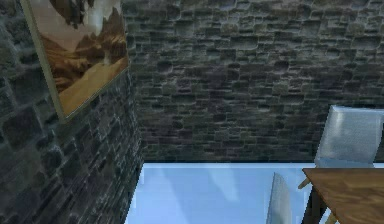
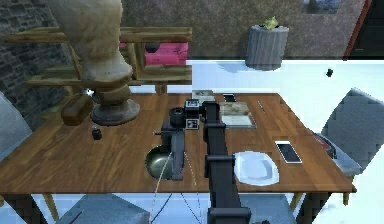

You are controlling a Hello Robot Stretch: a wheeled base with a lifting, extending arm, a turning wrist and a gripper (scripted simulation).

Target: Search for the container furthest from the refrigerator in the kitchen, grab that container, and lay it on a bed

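Observation:
In the arm side view my arm (image 2: 218,165) reaches out over a wooden table (image 2: 120,160). The gripper (image 2: 172,170) sits left of its two white squares. Right at the gripper's far end a round, grey metal, bowl-like thing (image 2: 158,162) rests on the tabletop. I cannot tell whether the gripper holds anything or touches that thing.
On the table stand a big tan vase (image 2: 100,60), a white plate (image 2: 255,167), a phone (image 2: 288,152) and books (image 2: 236,116). Grey chairs (image 2: 358,125) ring it. A shelf (image 2: 150,70) and a grey bin (image 2: 268,45) stand beyond. Ahead are a stone wall (image 1: 230,80), a painting (image 1: 80,45) and a table corner (image 1: 350,195).

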